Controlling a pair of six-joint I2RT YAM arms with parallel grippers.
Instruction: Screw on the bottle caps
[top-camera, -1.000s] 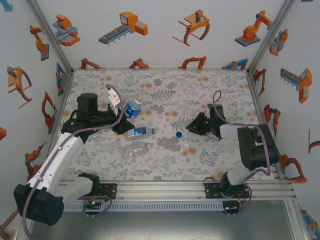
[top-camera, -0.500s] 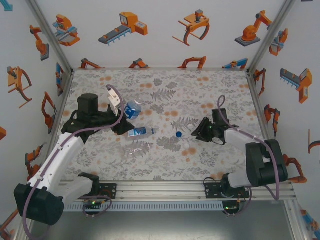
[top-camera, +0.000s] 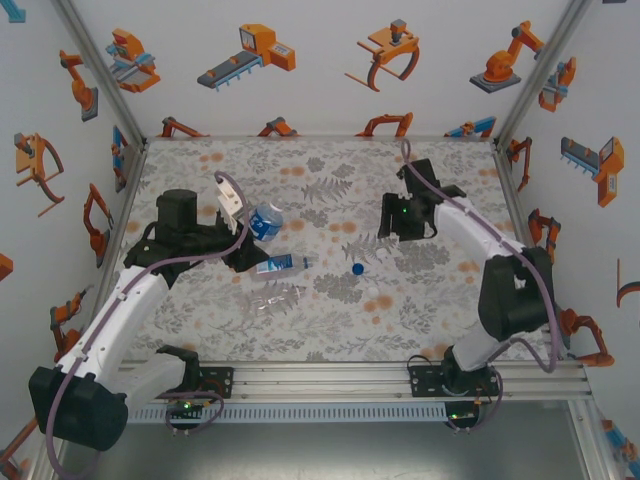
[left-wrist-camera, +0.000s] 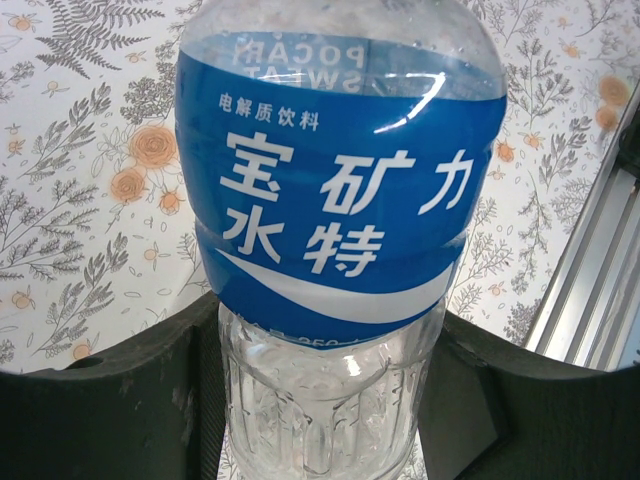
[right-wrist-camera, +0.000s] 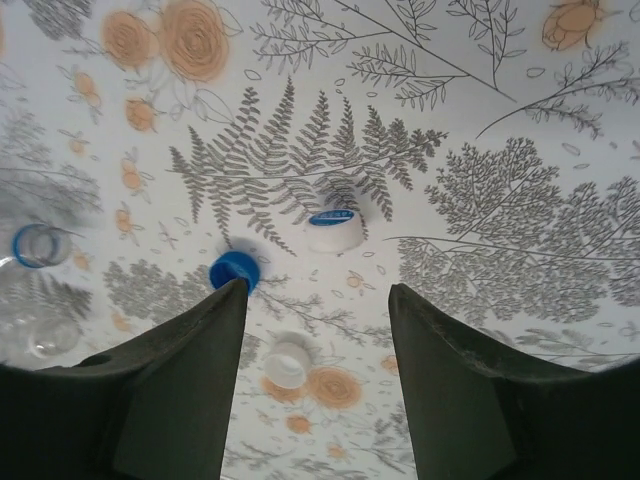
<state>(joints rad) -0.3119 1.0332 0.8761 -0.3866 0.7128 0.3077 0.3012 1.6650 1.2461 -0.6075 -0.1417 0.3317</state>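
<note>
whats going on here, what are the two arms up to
The left gripper is clamped on a blue-labelled Pocari Sweat bottle. The right gripper is open and empty, hovering over three loose caps on the floral mat: a blue cap, a plain white cap and a blue-topped white cap. A labelled bottle and a clear bottle lie on the mat. No cap is picked up yet.
</note>
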